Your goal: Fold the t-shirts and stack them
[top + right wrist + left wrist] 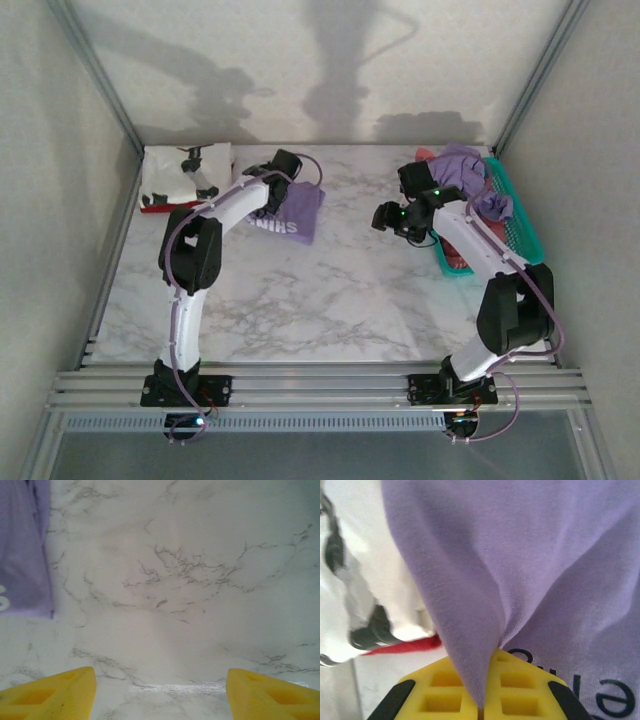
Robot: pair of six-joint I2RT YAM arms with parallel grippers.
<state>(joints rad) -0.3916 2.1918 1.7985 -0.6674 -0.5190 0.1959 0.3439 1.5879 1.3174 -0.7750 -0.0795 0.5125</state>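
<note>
**Folded lavender shirt pinched for its move to the stack**

The marble table [330, 300] carries everything. Seen from above, with twelve o'clock at the far wall, the teal mesh basket [520, 225] sits along the edge at about two to three o'clock. It holds a crumpled lavender t-shirt [460, 165] at its far end and a coral-red t-shirt [455, 262] at its near end. At ten to eleven o'clock lies the stack so far: a white t-shirt with black print [170, 170] on top of a red t-shirt [160, 207], whose edge peeks out beneath.

Just beside that stack, near eleven o'clock, the lettered lavender t-shirt [300, 212] lies as a compact fold. The left gripper [480, 710] is clamped on a ridge of its cloth, which rises into a tented pleat.

The right gripper [160, 690] hangs with its jaws apart and empty over bare marble near one o'clock.

The step in hand looks like carrying this fold onto the stack. That likely calls for a low drag or lift toward ten o'clock without the fold spilling open, then a release squarely over the white shirt. Two shirts wait in the basket.
</note>
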